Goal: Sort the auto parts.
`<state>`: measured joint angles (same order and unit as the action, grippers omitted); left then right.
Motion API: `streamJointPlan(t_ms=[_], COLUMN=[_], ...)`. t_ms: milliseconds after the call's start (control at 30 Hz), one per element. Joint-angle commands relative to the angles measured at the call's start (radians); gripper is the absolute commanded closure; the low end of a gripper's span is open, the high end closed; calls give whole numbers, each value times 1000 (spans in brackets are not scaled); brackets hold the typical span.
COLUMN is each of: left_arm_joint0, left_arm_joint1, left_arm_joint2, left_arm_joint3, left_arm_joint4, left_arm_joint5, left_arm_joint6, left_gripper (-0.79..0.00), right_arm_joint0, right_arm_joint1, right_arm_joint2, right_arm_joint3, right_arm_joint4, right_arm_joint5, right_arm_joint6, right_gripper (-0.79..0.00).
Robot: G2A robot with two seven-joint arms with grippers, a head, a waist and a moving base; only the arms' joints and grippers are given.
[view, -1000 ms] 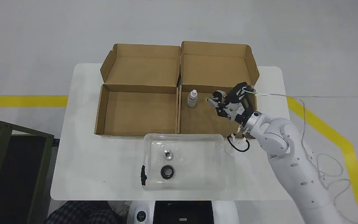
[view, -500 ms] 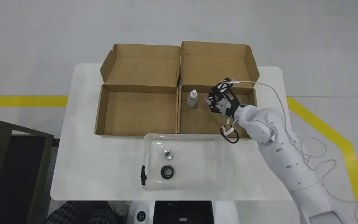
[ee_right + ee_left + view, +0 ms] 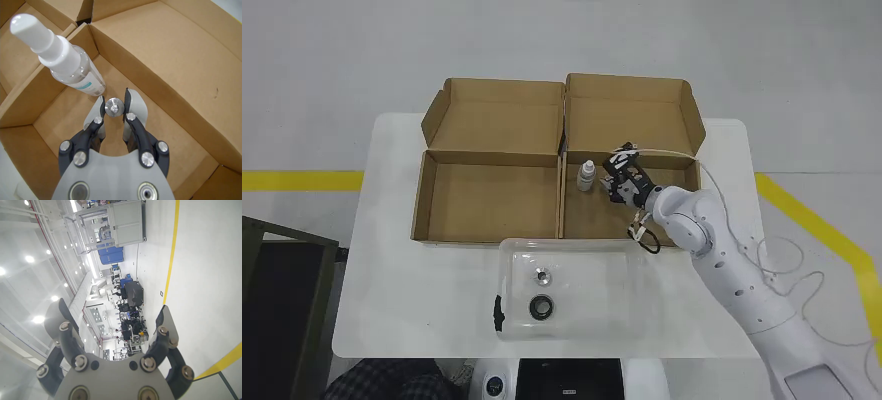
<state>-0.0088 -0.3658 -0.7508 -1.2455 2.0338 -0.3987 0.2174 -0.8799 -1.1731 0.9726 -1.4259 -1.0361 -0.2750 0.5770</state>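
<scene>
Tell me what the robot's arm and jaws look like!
The right arm is smooth, white and rounded, with a thin white cable trailing beside it. Its jaws have pale grey tips, black pads, black links and silver screws on a grey plate.

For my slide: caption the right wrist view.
Right gripper grips a round metal part beside a bottle inside a cardboard box.

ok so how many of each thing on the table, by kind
boxes: 2
bottle: 1
bin: 1
silver parts: 2, one in bin, one in right gripper
black ring: 1
total: 7
black bit at bin edge unclear, not counted
</scene>
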Motion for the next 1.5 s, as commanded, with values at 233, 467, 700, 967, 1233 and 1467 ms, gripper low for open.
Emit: streamJointPlan(t_ms=[233,467,700,967,1233,1467], left_arm_joint0=[0,0,0,0,0,0], left_arm_joint1=[0,0,0,0,0,0], left_arm_joint2=[0,0,0,0,0,0], left_arm_joint3=[0,0,0,0,0,0], left_arm_joint4=[0,0,0,0,0,0], left_arm_joint5=[0,0,0,0,0,0], left_arm_joint6=[0,0,0,0,0,0], left_gripper=[-785,-785,-785,-785,-785,-785], right_arm_joint0=[8,-17,-110,-237,-304,-288], right_arm_joint1=[-11,-6,18,40,47,41], right_arm_joint2=[-20,6,85,151,116,30], right_arm_joint3=[10,-65,-254,-475,-613,-621], right_arm_joint4=[-14,-47,-82,-78,-69,-84], right_arm_joint5=[9,23,6,-53,-178,-267], right_arm_joint6=[10,38,87,118,118,109], right_gripper=[-302,-345,-379,-400,-440,-449])
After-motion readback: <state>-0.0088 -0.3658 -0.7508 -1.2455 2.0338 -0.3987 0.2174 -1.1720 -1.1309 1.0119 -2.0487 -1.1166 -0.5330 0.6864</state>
